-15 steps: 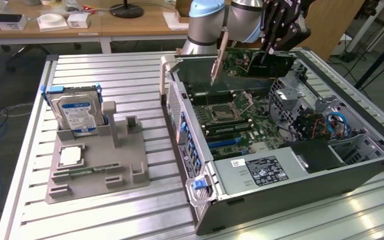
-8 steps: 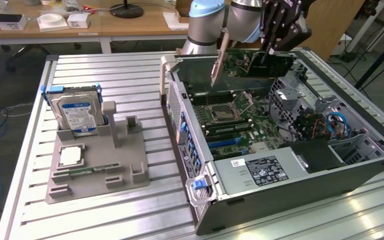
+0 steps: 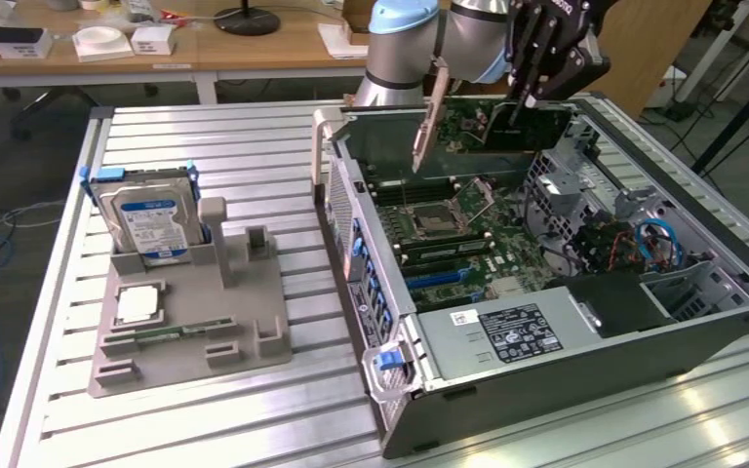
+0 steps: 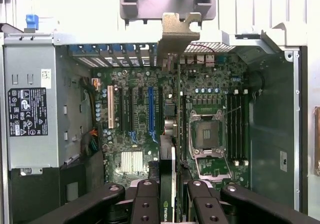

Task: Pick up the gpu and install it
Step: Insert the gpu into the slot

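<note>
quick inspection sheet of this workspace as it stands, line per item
surface: slatted metal table, a grey fixture on it at the exterior view's left
job's things: gpu held on edge above the open computer case, not yet seated in a slot
clutter: hard drive upright in the fixture; processor chip lying flat on it
grippers: gripper shut on the gpu's top edge
cables: blue and red cables inside the case; loose cables on the floor
surroundings: wooden desk behind, with white boxes and a black round base
</note>
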You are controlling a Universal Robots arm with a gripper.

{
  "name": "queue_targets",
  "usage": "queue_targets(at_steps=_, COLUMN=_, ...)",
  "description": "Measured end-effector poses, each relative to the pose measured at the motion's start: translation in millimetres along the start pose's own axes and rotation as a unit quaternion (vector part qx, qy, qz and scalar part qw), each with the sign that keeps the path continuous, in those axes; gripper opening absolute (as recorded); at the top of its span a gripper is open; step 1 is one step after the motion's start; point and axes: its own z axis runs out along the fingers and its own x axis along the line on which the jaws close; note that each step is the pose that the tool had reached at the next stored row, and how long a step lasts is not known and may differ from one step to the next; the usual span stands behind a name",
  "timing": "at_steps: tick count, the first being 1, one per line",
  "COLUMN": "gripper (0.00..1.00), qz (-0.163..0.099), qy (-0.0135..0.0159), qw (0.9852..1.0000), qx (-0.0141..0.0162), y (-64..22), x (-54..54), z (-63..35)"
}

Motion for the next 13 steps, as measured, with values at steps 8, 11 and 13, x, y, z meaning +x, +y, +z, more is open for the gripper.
queue_targets(at_steps=8, gripper=0.26, qz=0.0, qy=0.0117, qw=0.9999, qx=0.0064, y=-0.2, x=-2.1, z=8.4)
queue_targets(at_steps=11, gripper=0.26, qz=-0.001, qy=0.0132, qw=0.9998, qx=0.0127, y=-0.4, x=-2.6, z=11.2)
queue_targets(at_steps=13, gripper=0.26, qz=-0.001, qy=0.0132, qw=0.9998, qx=0.0166, y=-0.4, x=-3.0, z=13.1)
